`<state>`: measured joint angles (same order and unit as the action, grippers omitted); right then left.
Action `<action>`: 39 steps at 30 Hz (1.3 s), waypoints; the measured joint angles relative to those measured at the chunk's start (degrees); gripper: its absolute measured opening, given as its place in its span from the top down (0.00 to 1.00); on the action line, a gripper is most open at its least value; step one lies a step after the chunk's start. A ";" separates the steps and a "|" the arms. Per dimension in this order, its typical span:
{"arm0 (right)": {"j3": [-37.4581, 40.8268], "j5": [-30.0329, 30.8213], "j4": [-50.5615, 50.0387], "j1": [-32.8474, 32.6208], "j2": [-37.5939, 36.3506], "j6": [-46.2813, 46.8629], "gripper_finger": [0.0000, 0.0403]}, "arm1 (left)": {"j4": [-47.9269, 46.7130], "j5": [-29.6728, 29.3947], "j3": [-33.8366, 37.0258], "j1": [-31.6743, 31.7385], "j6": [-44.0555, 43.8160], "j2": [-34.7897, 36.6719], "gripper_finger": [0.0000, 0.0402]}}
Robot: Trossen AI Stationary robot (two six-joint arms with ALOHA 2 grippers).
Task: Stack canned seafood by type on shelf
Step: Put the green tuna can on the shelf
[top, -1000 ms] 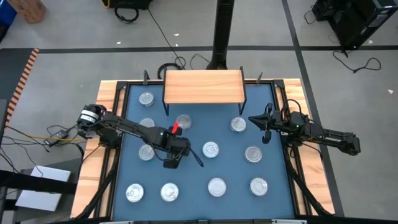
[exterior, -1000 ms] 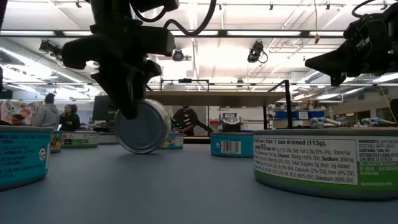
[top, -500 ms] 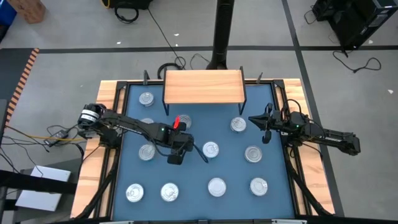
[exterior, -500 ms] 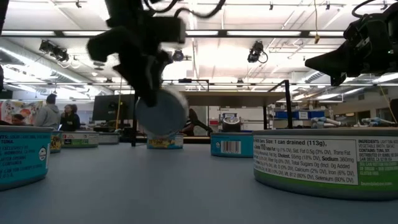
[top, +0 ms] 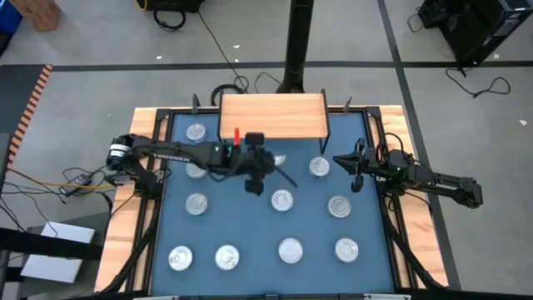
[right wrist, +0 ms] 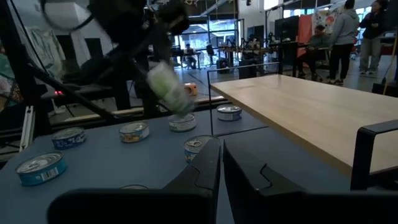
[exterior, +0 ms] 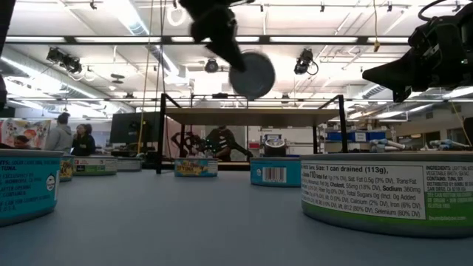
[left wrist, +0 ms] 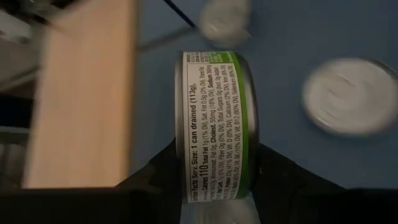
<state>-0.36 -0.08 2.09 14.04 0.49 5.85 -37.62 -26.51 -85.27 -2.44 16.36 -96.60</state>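
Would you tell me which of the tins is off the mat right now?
The green-labelled tin, gripped on edge by the left gripper and held in the air in front of the shelf; the other tins lie flat on the mat.

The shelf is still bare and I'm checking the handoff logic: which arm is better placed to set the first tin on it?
Left. The left gripper is shut on a green-label tin, raised just in front of the shelf. The right gripper waits shut and empty by the mat's right edge.
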 joint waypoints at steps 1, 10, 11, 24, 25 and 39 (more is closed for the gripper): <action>-0.02 0.00 0.00 0.00 0.00 0.00 0.92 | 1.52 -0.06 -0.34 0.82 1.22 0.00 0.63; 0.00 0.00 -0.02 0.02 0.00 0.00 0.92 | 13.83 -4.16 -0.75 7.04 12.19 -0.70 0.63; 0.00 0.00 0.00 0.00 0.00 0.00 0.92 | 15.25 -4.53 -0.77 7.58 13.25 -0.78 0.63; 0.00 0.13 0.87 0.02 0.26 0.00 0.92 | 24.21 -9.01 -3.66 14.60 27.10 -9.24 0.63; 0.00 0.15 0.82 0.02 0.29 0.00 0.92 | 23.48 -9.08 -4.97 15.01 27.90 -10.54 0.63; 0.00 0.02 1.25 0.02 0.35 0.00 0.92 | 15.71 -7.82 -27.62 17.73 32.98 -27.47 0.63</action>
<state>-0.36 -0.05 3.34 14.06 0.84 5.85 -21.91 -34.34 -112.89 15.30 49.34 -124.07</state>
